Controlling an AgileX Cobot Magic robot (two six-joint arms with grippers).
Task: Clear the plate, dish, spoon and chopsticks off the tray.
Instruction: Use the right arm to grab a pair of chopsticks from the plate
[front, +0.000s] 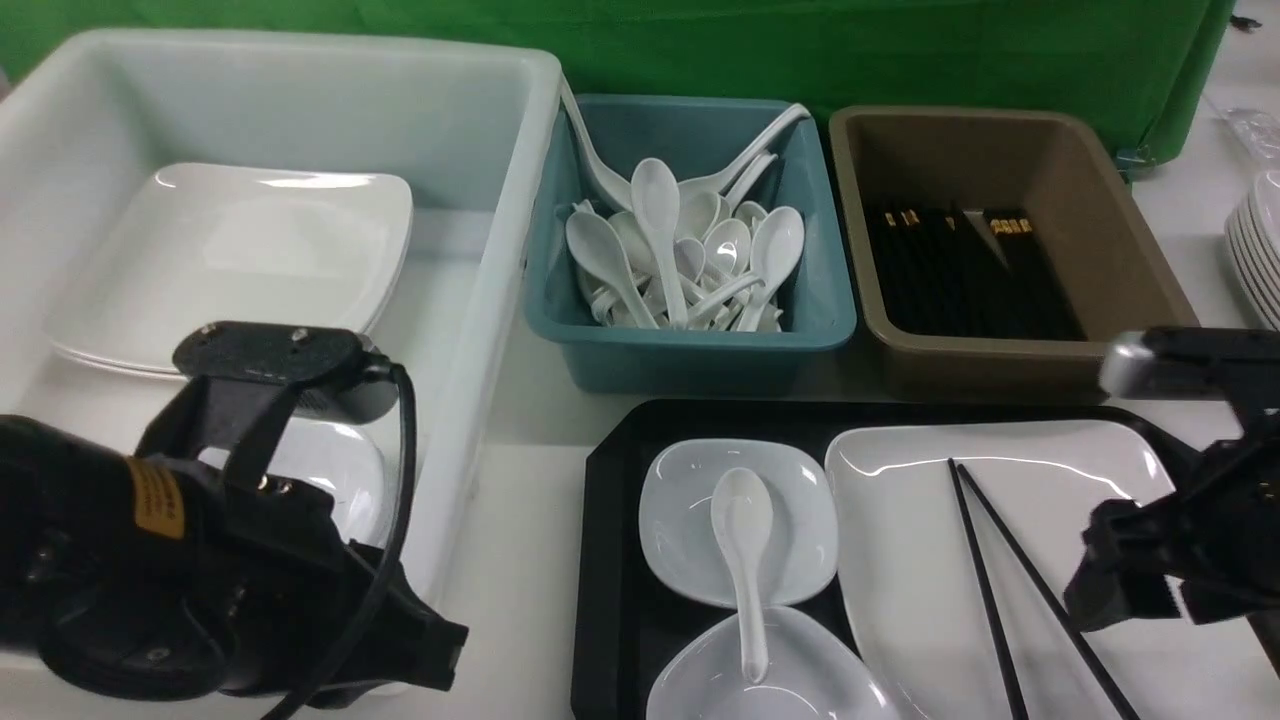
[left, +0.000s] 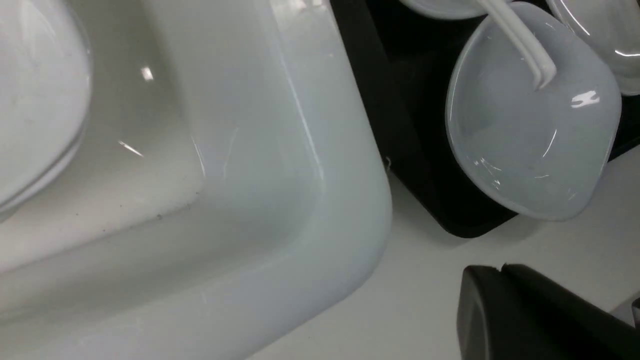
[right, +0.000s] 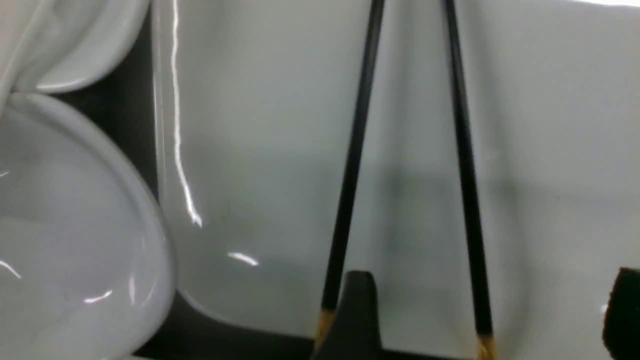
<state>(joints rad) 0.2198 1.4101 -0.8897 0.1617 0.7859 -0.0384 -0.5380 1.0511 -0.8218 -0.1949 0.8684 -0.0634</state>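
**Desk:** Where is your right arm?

**Me:** I have it low at the tray's (front: 605, 560) near right side. The right gripper (front: 1140, 595) hangs over the near right part of the plate (front: 900, 560). In my right wrist view its fingers (right: 356, 310) stand wide apart, released and gripping nothing.

**Desk:** And the chopsticks?

**Me:** The chopsticks (front: 985, 590) lie flat on the plate in a narrow V. They meet toward the far rim, and the gold-banded ends point back toward me. One stick runs between the spread fingers. The other lies just outside one finger, and I can't tell whether they touch.

**Desk:** Left arm?

**Me:** It sits low on the left, over the near right corner of the white tub (front: 480, 300), angled down and toward the tray. The left gripper (front: 445, 645) is clenched tight with nothing in it.

**Desk:** What else is on the tray?

**Me:** The plate fills the tray's right part. On the left part I see two small dishes rim to rim, the far dish (front: 680, 500) and the near dish (front: 700, 690). The spoon (front: 745, 540) lies face up with its bowl in the far dish and its handle reaching over the near one.

**Desk:** Behind it?

**Me:** A teal bin (front: 700, 355) full of white spoons and a brown tub (front: 980, 365) of black chopsticks. The white tub holds stacked plates (front: 230, 260).
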